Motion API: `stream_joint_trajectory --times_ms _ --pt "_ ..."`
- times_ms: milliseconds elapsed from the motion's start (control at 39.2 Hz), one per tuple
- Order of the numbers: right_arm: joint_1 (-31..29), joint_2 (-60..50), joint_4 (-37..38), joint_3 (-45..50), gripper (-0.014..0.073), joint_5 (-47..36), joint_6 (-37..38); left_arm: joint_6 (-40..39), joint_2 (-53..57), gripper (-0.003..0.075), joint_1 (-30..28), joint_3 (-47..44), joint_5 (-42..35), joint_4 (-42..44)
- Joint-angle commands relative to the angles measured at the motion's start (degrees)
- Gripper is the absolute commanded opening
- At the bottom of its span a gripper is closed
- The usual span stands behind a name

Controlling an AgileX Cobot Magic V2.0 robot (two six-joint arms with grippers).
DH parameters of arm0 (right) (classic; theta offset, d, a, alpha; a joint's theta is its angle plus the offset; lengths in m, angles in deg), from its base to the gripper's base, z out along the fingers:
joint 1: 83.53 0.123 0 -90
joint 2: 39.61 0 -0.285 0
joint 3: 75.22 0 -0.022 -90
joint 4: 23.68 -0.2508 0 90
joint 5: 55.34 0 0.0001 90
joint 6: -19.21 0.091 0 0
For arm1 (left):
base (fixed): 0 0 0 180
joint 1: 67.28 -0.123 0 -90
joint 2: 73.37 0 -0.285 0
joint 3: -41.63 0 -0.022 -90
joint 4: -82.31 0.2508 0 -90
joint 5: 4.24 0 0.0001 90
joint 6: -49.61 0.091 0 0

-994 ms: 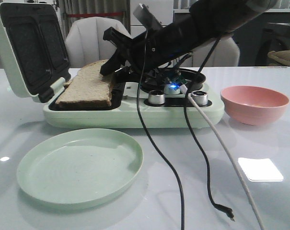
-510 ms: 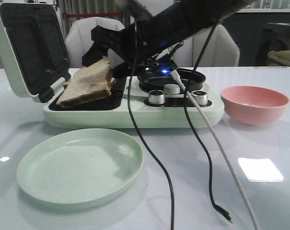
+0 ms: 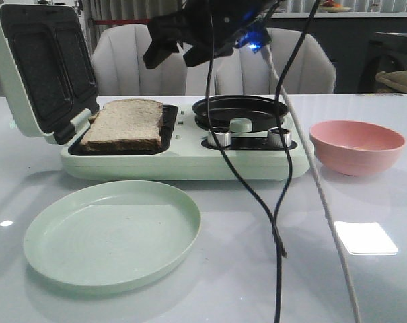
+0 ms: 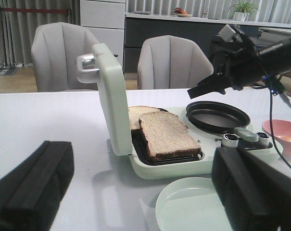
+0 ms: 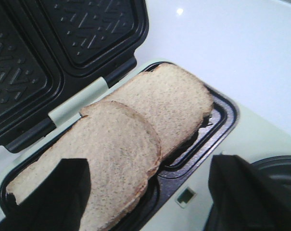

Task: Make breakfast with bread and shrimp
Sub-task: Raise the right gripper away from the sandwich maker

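Two slices of bread (image 3: pixel 126 124) overlap in the sandwich maker (image 3: pixel 183 158) toward the bench's far left, ready for toasting. Right tool (image 3: pixel 171 44) hovers above, spread, empty; left tool (image 4: pixel 145 192) likewise.

A square slice of tan wholemeal bread (image 3: pixel 124 125) lies flat in the dark tray of the pale green sandwich maker (image 3: pixel 183 160), lid upright. The black right gripper (image 3: pixel 171 40) hangs above it, fingers apparently parted, holding nothing. A round green plate (image 3: pixel 112 232) sits in front; a pink bowl (image 3: pixel 357 147) stands to the right.
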Motion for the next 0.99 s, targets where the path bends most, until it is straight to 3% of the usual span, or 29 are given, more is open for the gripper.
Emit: stream_joint_trajectory --times_ms 0,178,306,433,561,968 --pt "-0.38 -7.41 8.17 -2.12 0.0592 -1.9 5.2 -0.51 1.05 0.0639 0.24 1.36 -3.82 0.56" --pt "-0.6 -14.32 27.9 -2.12 0.0592 4.0 18.6 -0.51 1.05 0.0639 0.24 1.36 -3.82 0.56" --pt "-3.03 -19.91 37.08 -2.12 0.0592 11.29 30.78 -0.51 1.05 0.0639 0.24 1.36 -3.82 0.56" --pt "-7.05 -24.92 37.22 -2.12 0.0592 18.1 36.66 -0.51 1.05 0.0639 0.24 1.36 -3.82 0.56" --pt "-10.54 -29.78 35.49 -0.34 0.0592 21.75 36.76 -0.51 1.05 0.0639 0.24 1.36 -3.82 0.56" --pt "-15.71 -56.57 35.12 28.67 0.0592 9.76 36.76 -0.51 1.05 0.0639 0.24 1.36 -3.82 0.56"
